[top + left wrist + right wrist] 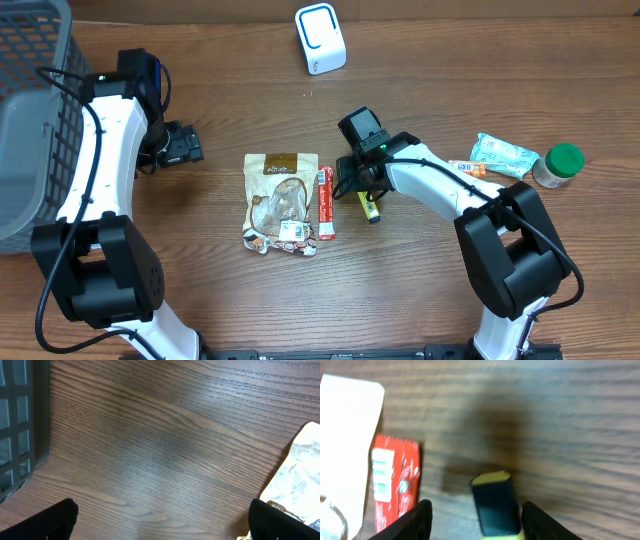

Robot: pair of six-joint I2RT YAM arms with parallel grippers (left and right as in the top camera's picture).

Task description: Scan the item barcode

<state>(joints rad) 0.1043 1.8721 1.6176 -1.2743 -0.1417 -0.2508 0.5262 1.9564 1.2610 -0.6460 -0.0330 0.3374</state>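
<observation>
A black and yellow highlighter (370,207) lies on the wooden table right of a red candy bar (326,203) and a clear-windowed snack bag (282,200). My right gripper (358,185) hangs over the highlighter. In the right wrist view the highlighter (495,505) sits between the fingers of the right gripper (476,512), which is open, with bare table showing on both sides of it. The red bar (395,485) lies just left of the left finger. My left gripper (185,145) is open over bare wood left of the bag, and nothing lies between the fingers of the left gripper (162,517).
A grey mesh basket (30,120) fills the far left edge. A white boxy device (320,38) stands at the back centre. At the right lie an orange tube (465,168), a teal packet (503,153) and a green-lidded jar (558,165).
</observation>
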